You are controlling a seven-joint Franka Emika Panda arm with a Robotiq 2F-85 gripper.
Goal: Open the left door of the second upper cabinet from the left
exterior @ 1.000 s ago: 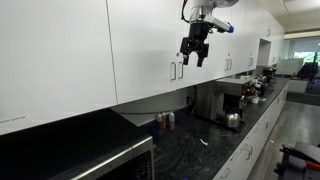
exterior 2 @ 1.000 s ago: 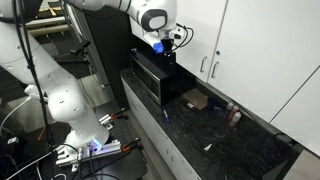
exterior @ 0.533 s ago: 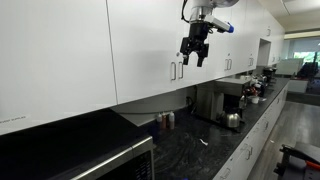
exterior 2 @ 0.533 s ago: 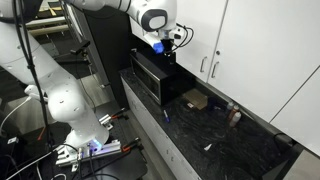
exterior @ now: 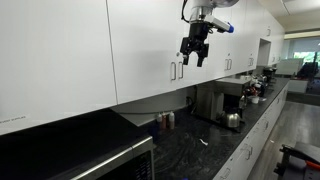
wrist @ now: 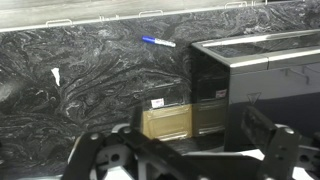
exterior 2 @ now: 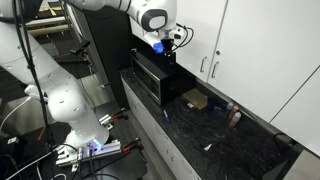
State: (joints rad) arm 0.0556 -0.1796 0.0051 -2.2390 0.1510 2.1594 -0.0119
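Note:
The second upper cabinet (exterior: 175, 40) is glossy white, with two slim silver handles side by side at its centre seam. The left door (exterior: 140, 45) is shut, and its handle (exterior: 173, 71) sits near its lower corner. The door also shows in an exterior view (exterior 2: 190, 30) with its handle (exterior 2: 203, 65). My gripper (exterior: 193, 58) hangs open and empty, fingers down, just right of the two handles and in front of the twin door, touching nothing. It is left of the handles in an exterior view (exterior 2: 165, 45). The wrist view shows only its spread fingers (wrist: 185, 160) above the countertop.
A black marbled countertop (wrist: 100, 80) runs below, with a blue pen (wrist: 158, 42), a black microwave (wrist: 260, 70) and a yellowish container (wrist: 165, 120). A kettle (exterior: 232, 119) and a coffee machine (exterior: 228, 100) stand further along. The robot base (exterior 2: 70, 110) stands on a black cart.

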